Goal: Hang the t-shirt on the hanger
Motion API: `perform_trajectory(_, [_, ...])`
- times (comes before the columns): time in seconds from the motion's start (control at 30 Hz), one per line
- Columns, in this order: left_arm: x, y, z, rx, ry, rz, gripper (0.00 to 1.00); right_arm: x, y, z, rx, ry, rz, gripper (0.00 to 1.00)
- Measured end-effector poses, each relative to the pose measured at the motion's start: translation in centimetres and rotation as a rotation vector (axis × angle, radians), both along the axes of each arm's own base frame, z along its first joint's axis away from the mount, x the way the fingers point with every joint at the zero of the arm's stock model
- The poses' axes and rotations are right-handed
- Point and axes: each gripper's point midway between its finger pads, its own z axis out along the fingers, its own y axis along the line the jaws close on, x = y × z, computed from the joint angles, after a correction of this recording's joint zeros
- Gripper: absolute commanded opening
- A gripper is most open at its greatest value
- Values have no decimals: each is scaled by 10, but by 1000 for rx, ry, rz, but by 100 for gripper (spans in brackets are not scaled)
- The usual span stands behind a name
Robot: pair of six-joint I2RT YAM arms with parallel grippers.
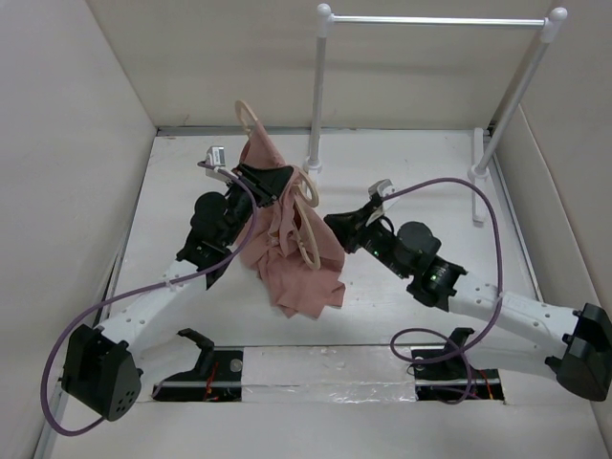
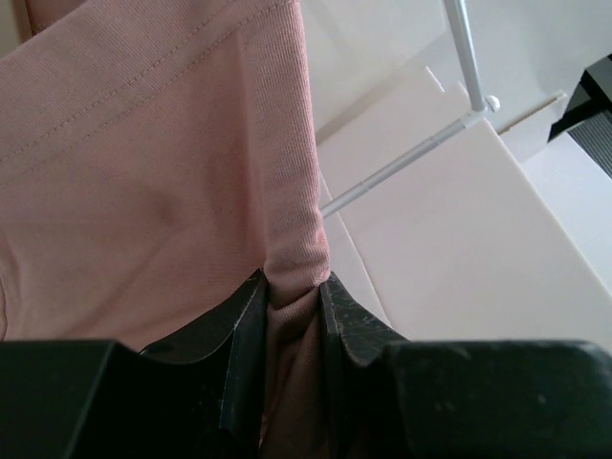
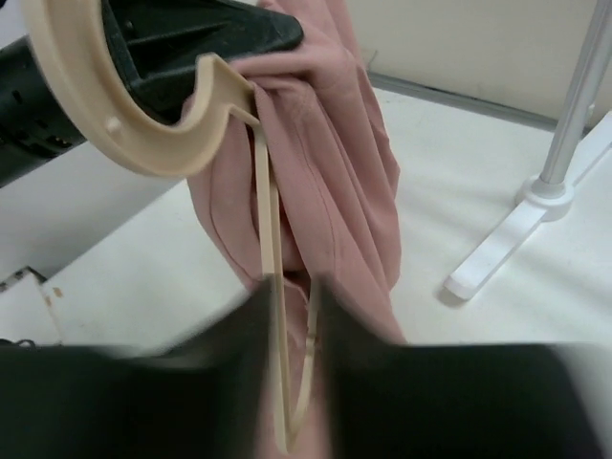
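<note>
T-shirt [image 1: 298,273], pink and bunched, hangs over the middle of the worktop [image 1: 421,163], draped around the hanger [image 3: 115,115]; the left gripper [image 2: 292,292] is clamped on a fabric fold, the right gripper [image 3: 287,306] is empty

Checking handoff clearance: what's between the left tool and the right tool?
The bunched pink t-shirt and the hanger fill that gap, clearest in the top view. The left tool pinches the shirt; the right tool is empty.
</note>
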Motion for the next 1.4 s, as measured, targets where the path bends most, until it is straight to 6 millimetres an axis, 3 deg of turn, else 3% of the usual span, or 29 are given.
perform_trajectory(0.07, [-3, 0, 3, -5, -8, -13, 0, 1, -5, -13, -12, 14, -9, 0])
perform_trajectory(0.17, [-8, 0, 9, -19, -16, -33, 0, 4, -5, -54, -76, 72, -11, 1])
perform_trajectory(0.33, [-17, 0, 20, -38, -38, -61, 0, -2, -2, -116, -188, 166, 10, 36])
perform_trajectory(0.47, [-25, 0, 28, -47, -59, -78, 0, -9, 0, -125, -201, 172, 28, 58])
perform_trajectory(0.57, [-28, -1, 30, -53, -63, -95, 0, -5, 2, -124, -194, 165, 15, 66])
perform_trajectory(0.63, [-29, -3, 30, -56, -60, -107, 0, -2, 5, -131, -211, 173, 9, 64])
perform_trajectory(0.7, [-30, -4, 31, -61, -57, -116, 0, 1, 10, -142, -241, 190, 8, 44])
perform_trajectory(0.8, [-32, -5, 30, -63, -55, -125, 0, 0, 16, -156, -275, 206, -6, 36])
perform_trajectory(0.87, [-32, -5, 30, -62, -54, -129, 0, -4, 18, -158, -286, 202, -24, 38])
perform_trajectory(0.93, [-32, -5, 30, -61, -53, -129, 0, -8, 19, -152, -276, 187, -44, 46])
perform_trajectory(1.0, [-32, -6, 29, -61, -50, -130, 0, -12, 16, -142, -251, 166, -58, 47])
perform_trajectory(1.03, [-32, -6, 29, -63, -49, -131, 0, -13, 13, -137, -236, 155, -66, 41])
perform_trajectory(1.07, [-33, -6, 30, -67, -47, -133, 0, -14, 9, -132, -219, 143, -71, 4])
perform_trajectory(1.1, [-33, -6, 30, -68, -47, -134, 0, -15, 7, -128, -203, 131, -74, 0])
perform_trajectory(1.2, [-34, -6, 33, -89, -48, -142, 0, -16, 1, -132, -161, 114, -84, 0])
perform_trajectory(1.3, [-36, -7, 37, -107, -50, -154, 0, -17, -1, -157, -188, 126, -90, 2])
perform_trajectory(1.37, [-36, -8, 41, -115, -52, -158, 0, -21, 0, -173, -218, 127, -89, 17])
perform_trajectory(1.4, [-37, -8, 43, -118, -55, -159, 0, -23, 2, -178, -232, 124, -86, 33])
